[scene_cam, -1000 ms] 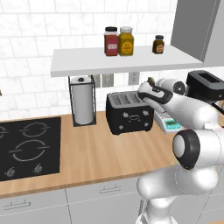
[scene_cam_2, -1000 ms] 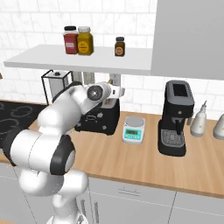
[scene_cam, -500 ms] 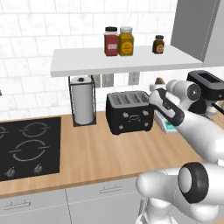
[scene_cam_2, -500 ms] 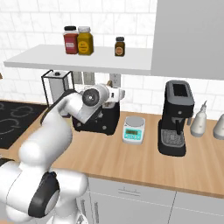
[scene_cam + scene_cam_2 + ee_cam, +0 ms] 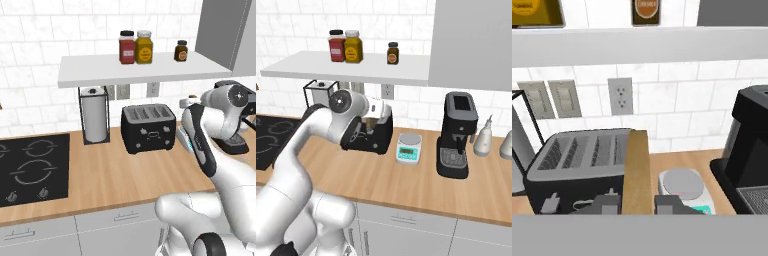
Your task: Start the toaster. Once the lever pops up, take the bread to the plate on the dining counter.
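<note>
Gripper (image 5: 637, 204) is pinched on the bread (image 5: 637, 170), a flat tan slice held edge-on, clear in front of the toaster (image 5: 577, 167). You've got open air around it; the white shelf (image 5: 637, 47) edge runs overhead. Hand view shows grey-topped scales (image 5: 682, 184) just beyond, black coffee machine (image 5: 749, 150) off right.
</note>
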Available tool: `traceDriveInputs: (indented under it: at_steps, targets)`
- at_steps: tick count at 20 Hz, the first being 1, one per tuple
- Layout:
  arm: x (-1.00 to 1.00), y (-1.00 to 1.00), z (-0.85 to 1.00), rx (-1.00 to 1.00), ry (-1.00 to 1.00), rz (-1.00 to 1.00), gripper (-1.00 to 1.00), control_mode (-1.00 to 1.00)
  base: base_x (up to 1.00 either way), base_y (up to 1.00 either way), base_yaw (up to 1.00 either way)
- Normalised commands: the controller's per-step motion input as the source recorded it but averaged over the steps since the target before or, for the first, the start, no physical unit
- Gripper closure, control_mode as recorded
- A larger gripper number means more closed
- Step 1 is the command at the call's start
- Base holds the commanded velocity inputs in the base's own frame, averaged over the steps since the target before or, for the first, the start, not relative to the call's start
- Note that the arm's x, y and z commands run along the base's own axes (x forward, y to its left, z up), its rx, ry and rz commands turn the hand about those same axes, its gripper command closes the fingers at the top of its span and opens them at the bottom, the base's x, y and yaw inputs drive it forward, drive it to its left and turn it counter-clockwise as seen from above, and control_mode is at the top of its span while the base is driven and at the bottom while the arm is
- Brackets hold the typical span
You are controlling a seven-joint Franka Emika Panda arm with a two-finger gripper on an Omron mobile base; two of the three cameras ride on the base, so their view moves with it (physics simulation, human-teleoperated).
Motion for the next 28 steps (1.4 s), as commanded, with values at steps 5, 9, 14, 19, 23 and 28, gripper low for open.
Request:
traceDriveInputs:
  at_steps: [5, 9, 14, 19, 23, 28]
  targets:
    - [-0.95, 0.36, 0.01, 0.00, 0.01, 0.00, 1.00, -1.00, 0.00, 0.00, 0.00]
    - [-0.76, 0.51, 0.00, 0.00, 0.00, 0.00, 1.00, -1.00, 0.00, 0.00, 0.00]
    - [-0.66, 0.50, 0.00, 0.00, 0.04, 0.00, 1.00, -1.00, 0.00, 0.00, 0.00]
    - [-0.83, 0.21, 0.04, 0.00, 0.00, 0.00, 1.00, -1.00, 0.00, 0.00, 0.00]
    - [-0.69, 0.08, 0.01, 0.00, 0.00, 0.00, 1.00, -1.00, 0.00, 0.00, 0.00]
    - [-0.13, 0.01, 0.00, 0.00, 0.00, 0.00, 1.00, 1.00, -0.74, 0.00, -0.03]
